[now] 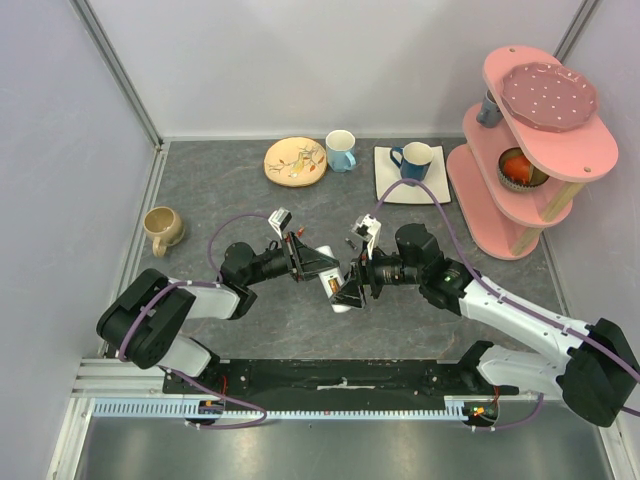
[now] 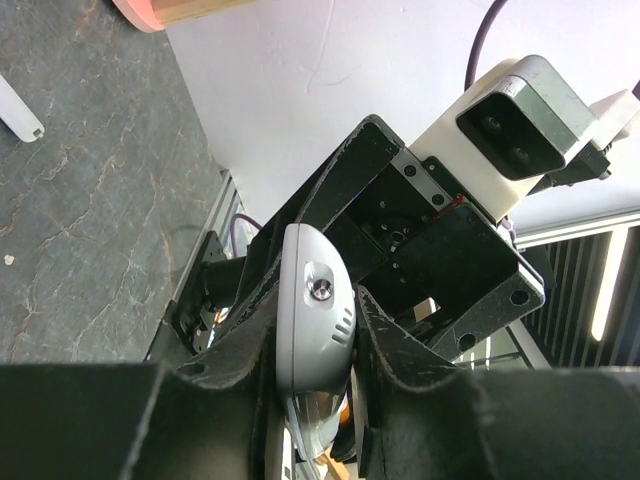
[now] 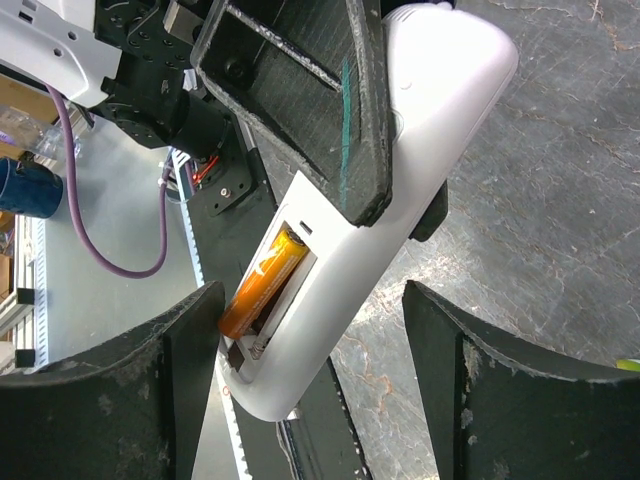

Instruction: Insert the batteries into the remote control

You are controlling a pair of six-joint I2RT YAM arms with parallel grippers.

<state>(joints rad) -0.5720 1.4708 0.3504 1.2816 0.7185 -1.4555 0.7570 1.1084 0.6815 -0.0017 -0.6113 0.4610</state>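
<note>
My left gripper [image 1: 312,263] is shut on the white remote control [image 1: 338,284] and holds it above the table, back side showing. In the left wrist view the remote [image 2: 312,310] is clamped between my fingers [image 2: 400,350]. In the right wrist view the remote [image 3: 410,170] has its battery bay open, with one orange battery [image 3: 262,278] lying tilted in it, its lower end sticking out against my left fingertip [image 3: 185,335]. My right gripper [image 3: 312,310] is open and straddles the remote's bay end; it also shows in the top view [image 1: 352,290]. No other batteries are in view.
A tan mug [image 1: 163,228] stands at the left. A patterned plate [image 1: 296,160], a light blue mug [image 1: 341,150] and a dark blue mug on a white napkin [image 1: 413,160] stand at the back. A pink tiered shelf [image 1: 530,150] stands at the back right.
</note>
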